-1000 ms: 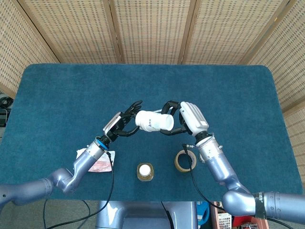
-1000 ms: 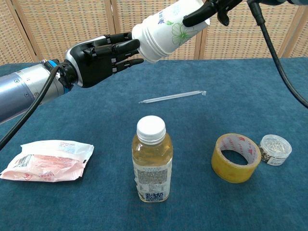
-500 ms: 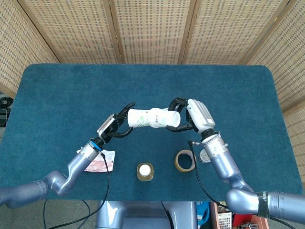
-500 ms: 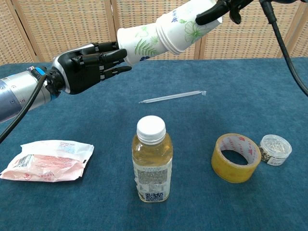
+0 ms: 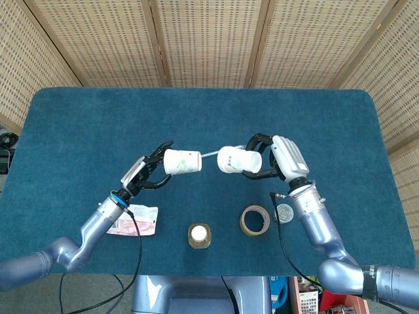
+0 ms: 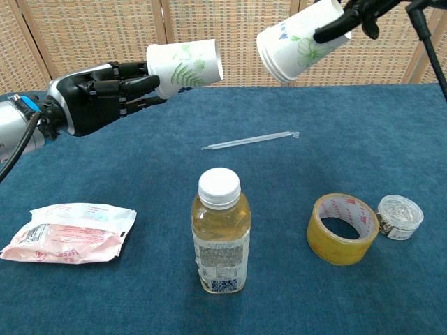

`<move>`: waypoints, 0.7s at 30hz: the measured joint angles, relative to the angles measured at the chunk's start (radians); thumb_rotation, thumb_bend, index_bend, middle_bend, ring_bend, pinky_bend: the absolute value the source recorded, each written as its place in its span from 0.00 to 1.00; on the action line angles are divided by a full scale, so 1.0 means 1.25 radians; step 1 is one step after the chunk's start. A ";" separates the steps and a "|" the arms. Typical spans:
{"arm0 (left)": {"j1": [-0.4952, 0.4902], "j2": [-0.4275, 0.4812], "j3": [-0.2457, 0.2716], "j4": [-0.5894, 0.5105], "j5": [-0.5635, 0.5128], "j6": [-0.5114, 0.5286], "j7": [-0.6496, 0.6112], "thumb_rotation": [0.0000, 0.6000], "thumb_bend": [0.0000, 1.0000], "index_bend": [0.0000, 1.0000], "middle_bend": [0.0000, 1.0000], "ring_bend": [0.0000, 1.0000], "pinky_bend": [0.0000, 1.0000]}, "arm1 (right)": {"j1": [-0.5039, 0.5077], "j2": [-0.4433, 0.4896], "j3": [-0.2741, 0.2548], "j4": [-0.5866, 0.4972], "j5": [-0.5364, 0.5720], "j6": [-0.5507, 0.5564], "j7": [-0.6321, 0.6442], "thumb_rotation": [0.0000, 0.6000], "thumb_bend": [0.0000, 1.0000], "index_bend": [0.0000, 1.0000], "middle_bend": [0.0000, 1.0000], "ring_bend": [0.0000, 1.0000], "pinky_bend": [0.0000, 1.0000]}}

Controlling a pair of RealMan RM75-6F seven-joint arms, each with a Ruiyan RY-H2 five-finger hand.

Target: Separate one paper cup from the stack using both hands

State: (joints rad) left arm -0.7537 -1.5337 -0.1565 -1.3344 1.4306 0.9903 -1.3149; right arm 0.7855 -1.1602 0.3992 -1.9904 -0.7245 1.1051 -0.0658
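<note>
A single white paper cup (image 5: pixel 182 161) (image 6: pixel 183 66) with a green leaf print hangs in the air on its side, gripped at its rim by my left hand (image 5: pixel 144 173) (image 6: pixel 98 96). To its right, across a clear gap, my right hand (image 5: pixel 278 157) (image 6: pixel 353 15) holds the remaining stack of cups (image 5: pixel 238 159) (image 6: pixel 300 49), also tilted sideways. Both are above the middle of the blue table (image 5: pixel 78 124). In the chest view only the right hand's dark fingers show at the top edge.
On the table near the front stand a capped bottle of yellowish drink (image 5: pixel 200 236) (image 6: pixel 221 239), a roll of yellow tape (image 5: pixel 254 220) (image 6: pixel 343 229) and a small round clear box (image 5: pixel 284 213) (image 6: pixel 399 216). A pink snack packet (image 5: pixel 131 220) (image 6: pixel 66 233) lies left. A wrapped straw (image 6: pixel 250 140) lies mid-table.
The innermost cup has come out of the stack: my left hand drew it leftward while my right hand carried the stack rightward, and a gap opened between them.
</note>
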 measured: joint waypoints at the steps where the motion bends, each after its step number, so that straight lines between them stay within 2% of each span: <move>1: 0.003 0.008 0.001 -0.007 -0.006 -0.003 0.016 1.00 0.45 0.72 0.05 0.00 0.00 | -0.006 0.002 -0.008 0.004 -0.005 0.004 -0.005 1.00 0.25 0.75 0.66 0.52 0.75; 8: 0.023 0.069 0.000 -0.070 -0.098 -0.032 0.225 1.00 0.46 0.72 0.08 0.00 0.00 | -0.030 0.005 -0.059 0.035 -0.030 0.038 -0.075 1.00 0.25 0.75 0.65 0.52 0.74; 17: 0.047 0.176 0.008 -0.227 -0.256 -0.042 0.616 1.00 0.47 0.72 0.09 0.00 0.00 | -0.064 -0.005 -0.125 0.076 -0.044 0.080 -0.172 1.00 0.24 0.75 0.64 0.52 0.75; 21: 0.060 0.214 0.023 -0.290 -0.299 -0.025 0.767 1.00 0.52 0.72 0.09 0.00 0.00 | -0.078 -0.014 -0.151 0.094 -0.051 0.095 -0.214 1.00 0.24 0.75 0.60 0.52 0.74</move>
State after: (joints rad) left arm -0.6788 -1.2657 -0.1273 -1.6970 1.0566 0.9595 -0.3557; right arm 0.6878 -1.1778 0.2100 -1.8733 -0.7877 1.2243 -0.3335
